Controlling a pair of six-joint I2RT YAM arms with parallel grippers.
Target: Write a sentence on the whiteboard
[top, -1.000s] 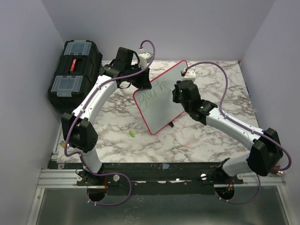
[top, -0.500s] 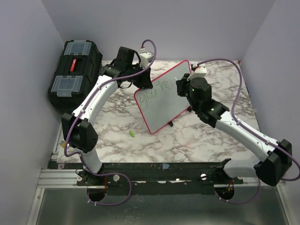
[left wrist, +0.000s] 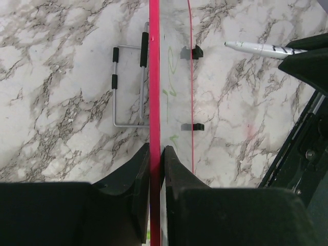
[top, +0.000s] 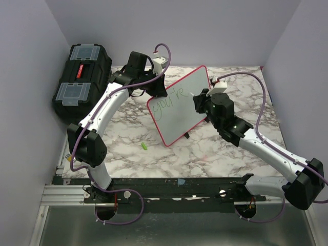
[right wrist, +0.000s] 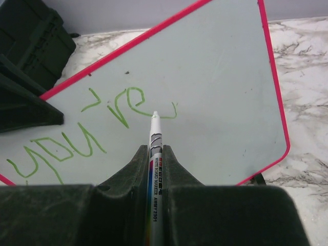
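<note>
The whiteboard [top: 180, 110] stands tilted on the marble table; its pink frame [left wrist: 155, 77] is seen edge-on in the left wrist view. My left gripper [top: 154, 88] is shut on the board's upper left edge, one finger on each side [left wrist: 156, 149]. The sentence [right wrist: 97, 128] reads "you're" in green along the top [top: 171, 98]. My right gripper [right wrist: 155, 149] is shut on a white whiteboard marker [right wrist: 155, 134], also visible from the left wrist [left wrist: 256, 48]. Its tip points at the board just under the final "e"; contact cannot be told.
A black toolbox [top: 82, 77] with clear lid compartments sits at the back left against the wall. A small green cap [top: 144, 146] lies on the table in front of the board. A wire stand [left wrist: 128, 87] rests behind the board.
The right arm has raised the marker a little. The green lettering still reads "you're". The left gripper kept its hold on the board.
</note>
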